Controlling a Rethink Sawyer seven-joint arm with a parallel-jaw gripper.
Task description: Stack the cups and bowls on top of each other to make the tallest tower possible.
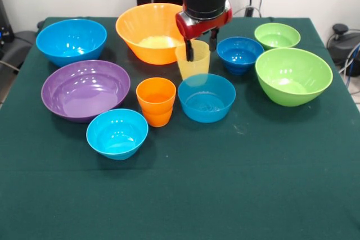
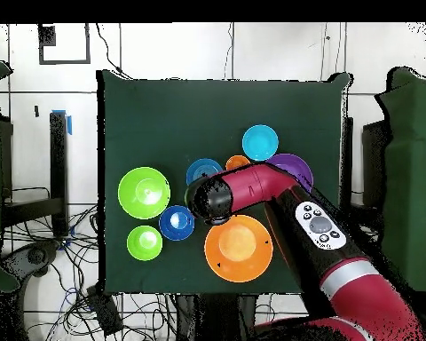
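Observation:
My gripper (image 1: 201, 46) hangs over the translucent yellow cup (image 1: 193, 64), which stands upright mid-table. The gripper is open: one finger (image 1: 189, 50) is at the cup's mouth and the other is by its right rim. The orange cup (image 1: 156, 100) stands in front, between the purple bowl (image 1: 85, 89) and a light blue bowl (image 1: 206, 98). All bowls stand apart and unstacked: large orange (image 1: 152, 32), large blue (image 1: 71, 40), large lime green (image 1: 293, 75), small lime green (image 1: 277, 35), dark blue (image 1: 239, 54) and a second light blue (image 1: 117, 133). In the overhead view the arm (image 2: 252, 191) hides the yellow cup.
The green cloth table (image 1: 225, 195) has open room along its front half. In the overhead view cables (image 2: 83, 293) lie on the floor beside the table, and the arm passes beside the large orange bowl (image 2: 239, 253) and over part of the purple bowl (image 2: 296, 164).

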